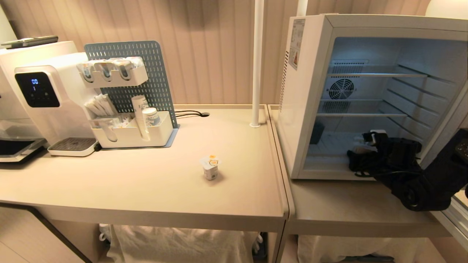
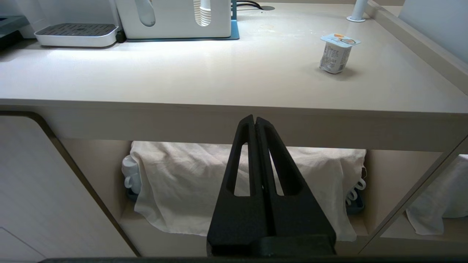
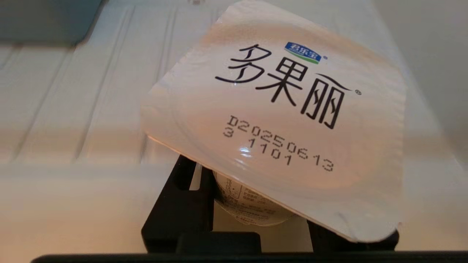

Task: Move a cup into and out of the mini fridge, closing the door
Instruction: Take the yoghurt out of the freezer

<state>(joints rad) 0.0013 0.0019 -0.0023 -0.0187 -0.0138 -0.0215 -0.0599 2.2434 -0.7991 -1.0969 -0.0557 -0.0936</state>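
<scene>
White plastic, foil-lidded: one small cup (image 1: 210, 167) stands upright on the left tabletop (image 1: 146, 182) in the head view, toward its right edge and well apart from the mini fridge (image 1: 310, 91), which sits on the adjoining right tabletop (image 1: 347, 208) with its cavity open. The right end effector (image 1: 367, 146) reaches into the bottom of that cavity, low over the fridge floor (image 1: 329, 146) and under the lowest wire shelf (image 1: 362, 114). Only a strip of the door (image 1: 451, 215) shows at the right border, swung wide. A white pole (image 1: 257, 62) rises near the seam between the two tabletops, and a drinks machine (image 1: 40, 98) and a pegboard organiser (image 1: 128, 95) fill the back left corner.

From the left wrist view, the left end effector (image 2: 255, 122) hangs below the front edge of the left tabletop, fingers pressed together on nothing (parked, by the look of it). The standing cup (image 2: 336, 53) is up on the surface, far off toward the right edge.

Through the right wrist view, a second cup (image 3: 278, 109) fills the frame, its printed foil lid tilted toward the camera. The right end effector's black fingers (image 3: 182, 204) flank its body just under the lid, gripping it over the ribbed fridge floor (image 3: 73, 109). My reading: this cup is the one in play, its axis leaning rather than plumb, so levelling it matters before any set-down; the shelf above limits lift, and the door's swing path must be free of the arm before closing.
</scene>
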